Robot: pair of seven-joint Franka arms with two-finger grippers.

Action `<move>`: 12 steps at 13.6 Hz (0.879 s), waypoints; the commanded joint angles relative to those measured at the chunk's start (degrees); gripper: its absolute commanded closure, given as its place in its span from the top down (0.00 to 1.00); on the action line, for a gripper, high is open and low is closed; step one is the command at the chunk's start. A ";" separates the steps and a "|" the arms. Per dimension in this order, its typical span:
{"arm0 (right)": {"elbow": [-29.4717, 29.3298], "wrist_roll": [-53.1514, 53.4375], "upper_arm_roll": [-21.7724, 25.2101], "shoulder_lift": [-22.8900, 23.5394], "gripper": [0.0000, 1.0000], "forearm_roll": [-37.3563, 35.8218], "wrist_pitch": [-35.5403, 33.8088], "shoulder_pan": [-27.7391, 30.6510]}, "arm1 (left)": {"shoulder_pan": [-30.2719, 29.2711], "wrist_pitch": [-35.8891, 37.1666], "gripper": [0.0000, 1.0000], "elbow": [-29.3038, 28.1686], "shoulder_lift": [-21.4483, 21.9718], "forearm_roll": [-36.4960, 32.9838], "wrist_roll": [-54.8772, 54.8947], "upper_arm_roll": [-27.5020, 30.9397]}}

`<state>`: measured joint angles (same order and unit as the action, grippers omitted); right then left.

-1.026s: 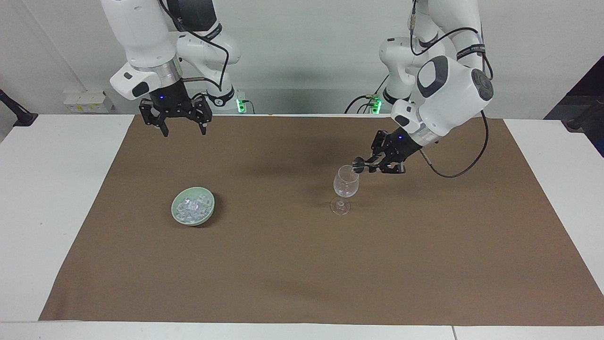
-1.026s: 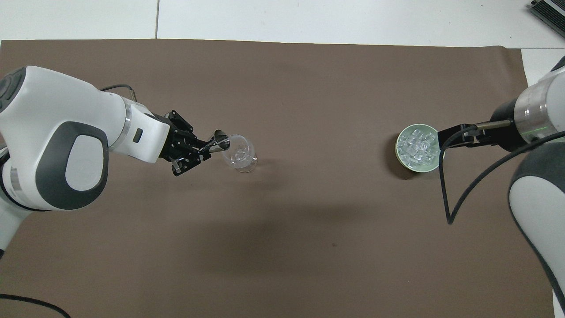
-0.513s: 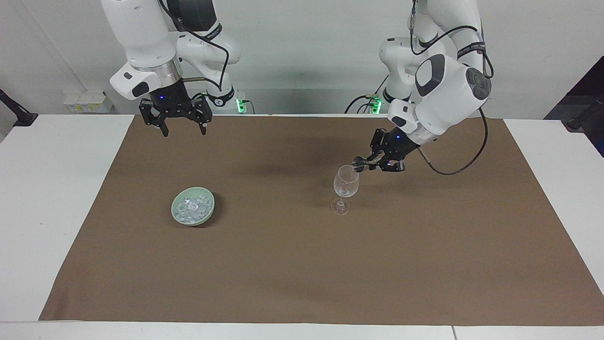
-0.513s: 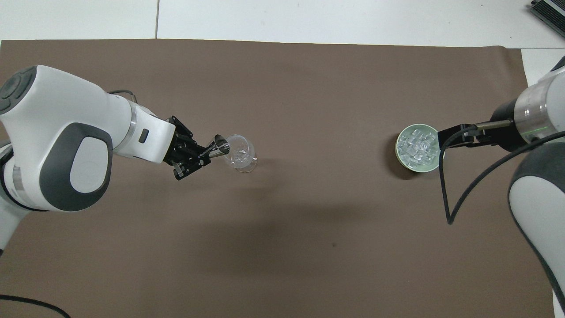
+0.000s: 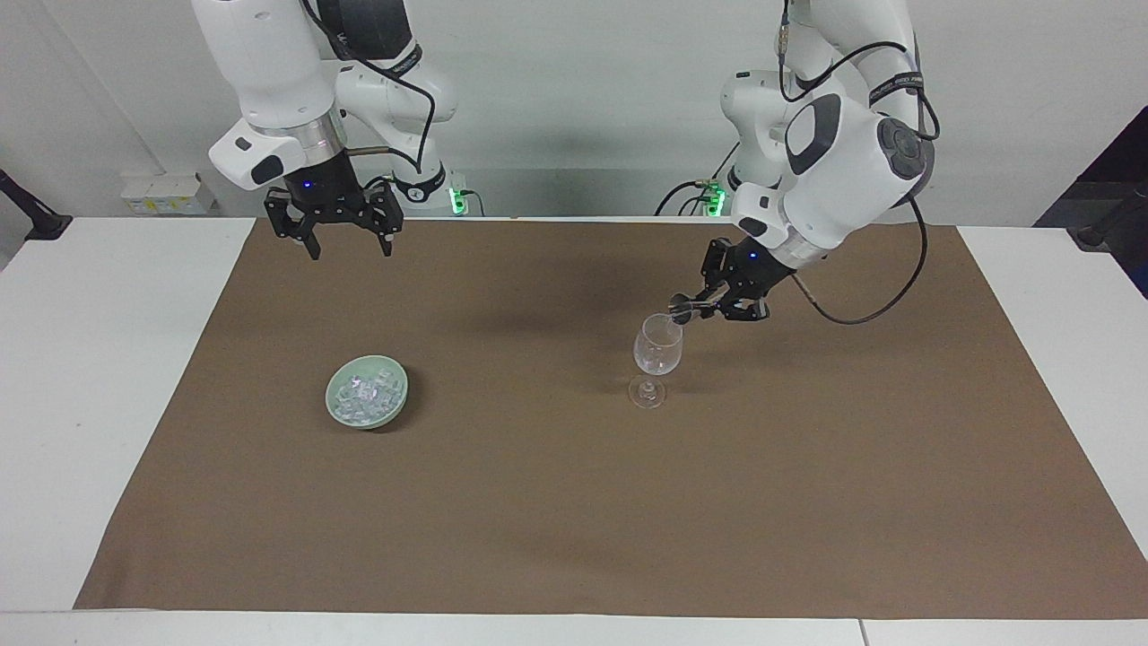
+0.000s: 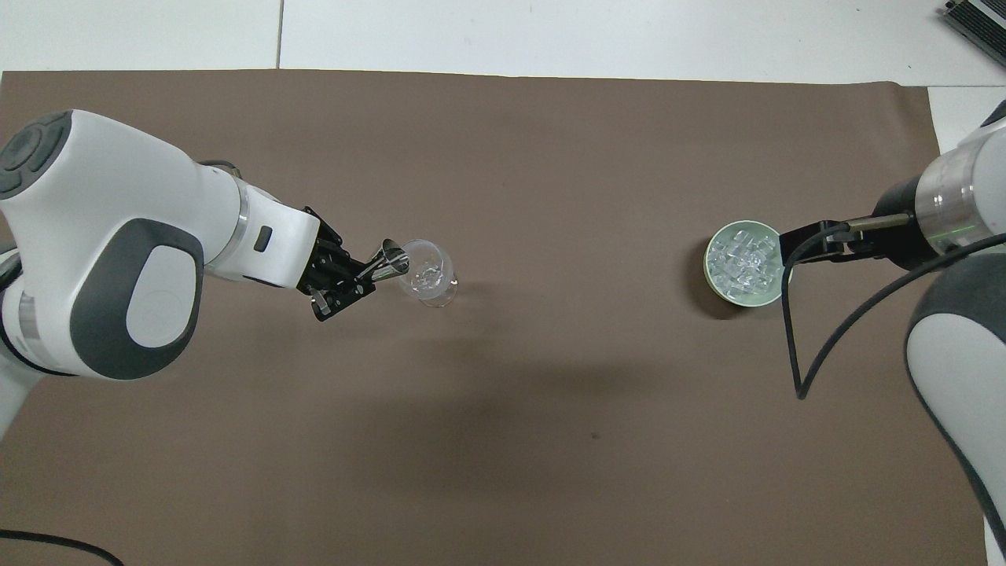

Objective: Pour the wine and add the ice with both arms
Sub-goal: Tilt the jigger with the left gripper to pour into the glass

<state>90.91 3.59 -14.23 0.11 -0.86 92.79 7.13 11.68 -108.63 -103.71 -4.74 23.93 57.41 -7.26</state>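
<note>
Ice (image 5: pixel 366 397) sits heaped in the pale green bowl (image 5: pixel 397 405) on the brown mat (image 5: pixel 574 502), toward my right arm's end of the table, and that is the relation my coming move turns on: the bowl lies about straight below my right gripper (image 5: pixel 344 248), which hangs with its fingers spread wide and empty high above it. In the overhead view that pincer and its wrist show, the tip just beside the bowl's rim, but the facing view tells me it is well up in the air, so I touch nothing there. My right arm is plainly the nearer one to the cubes; my left is well apart from them. My left gripper (image 5: pixel 695 309) is clamped together on a small metal measuring cup (image 6: pixel 391 259), tipped on its side with its mouth at the rim of the stemmed glass (image 5: pixel 656 354), which stands upright near the middle of the mat. The cup's long axis points from my fingers toward the glass. I judge the pour to be under way or ending, and the ice step not yet begun; to start it my right pincer must go about straight down into the bowl.
</note>
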 commanded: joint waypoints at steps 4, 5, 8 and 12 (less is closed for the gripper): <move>0.32 -1.57 -0.45 -0.37 1.00 1.22 0.81 1.22 | 1.15 3.68 0.06 3.07 -0.26 -4.59 -4.23 0.84; 0.32 -1.57 -0.45 -0.37 1.00 1.22 0.81 1.22 | 1.76 3.77 0.06 3.42 -0.27 -5.64 -5.45 0.84; 0.40 -1.57 -0.45 -0.37 1.00 1.22 0.81 1.22 | 3.34 4.65 0.06 4.21 -0.62 -6.71 -8.80 0.76; 0.32 -1.57 -0.45 -0.37 1.00 1.22 0.81 1.13 | 3.61 5.00 0.06 4.65 -1.06 -9.17 -9.24 0.76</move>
<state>90.91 3.59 -14.23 0.11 -0.86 92.79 7.13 14.27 -105.35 -101.15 -4.88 16.81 49.69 -7.36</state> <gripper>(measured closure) 0.000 0.753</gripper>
